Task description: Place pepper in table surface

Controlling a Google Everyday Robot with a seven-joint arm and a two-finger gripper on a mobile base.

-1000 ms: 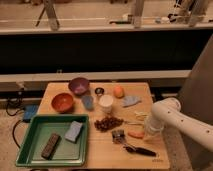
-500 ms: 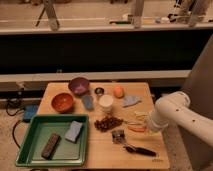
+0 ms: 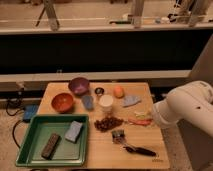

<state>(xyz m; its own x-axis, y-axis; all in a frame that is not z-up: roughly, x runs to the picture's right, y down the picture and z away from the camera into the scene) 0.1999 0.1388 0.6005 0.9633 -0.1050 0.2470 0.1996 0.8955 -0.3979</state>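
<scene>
The pepper [image 3: 140, 121], slim and orange-red, is held in the air above the table near its right edge, just below a pale yellow elongated item [image 3: 142, 114]. My gripper [image 3: 159, 119] is at the end of the white arm [image 3: 187, 106], at the table's right edge, just right of the pepper. The arm's bulk hides most of the gripper. It holds the pepper.
Purple bowl [image 3: 79, 85], orange bowl [image 3: 62, 102], round orange fruit [image 3: 118, 91], white cup [image 3: 105, 103], grey-blue cloth [image 3: 131, 101] and brown nut pile [image 3: 107, 123] stand mid-table. A black-handled tool [image 3: 135, 148] lies at the front. Green tray [image 3: 30, 150] at the left holds a sponge [image 3: 73, 131] and a dark bar [image 3: 50, 146].
The arm has risen above the table's right part. The pepper now is held above the tabletop in the gripper.
</scene>
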